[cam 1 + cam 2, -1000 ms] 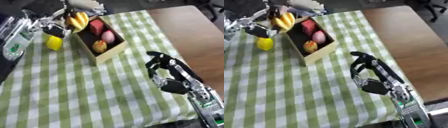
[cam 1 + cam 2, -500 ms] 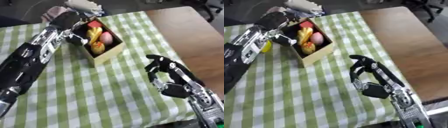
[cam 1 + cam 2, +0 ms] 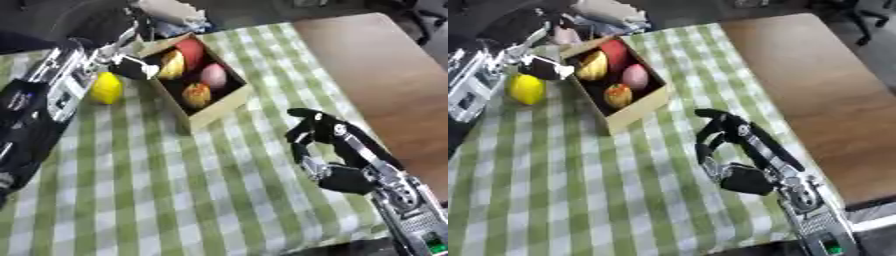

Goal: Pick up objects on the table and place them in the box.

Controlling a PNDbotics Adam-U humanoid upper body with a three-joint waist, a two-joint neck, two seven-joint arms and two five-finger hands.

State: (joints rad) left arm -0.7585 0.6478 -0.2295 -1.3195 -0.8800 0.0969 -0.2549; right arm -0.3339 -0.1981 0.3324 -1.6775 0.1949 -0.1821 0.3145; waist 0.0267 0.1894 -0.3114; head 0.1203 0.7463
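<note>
Cardboard, open-topped and brown, the box (image 3: 220, 107) sits on the green-and-white checked tablecloth (image 3: 175, 190), already holding a yellow item, a red one and two rounded fruits. One yellow lemon (image 3: 106, 88) lies just outside its left wall, beside the left hand (image 3: 131, 66), whose fingers cannot be made out. The right hand (image 3: 732, 150) hovers idle, fingers curled, holding nothing.

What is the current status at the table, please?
Left hand at the box rim, fingers unclear. Right hand idle, curled, empty. Yellow fruit on the cloth beside the box. Nothing in the way.
</note>
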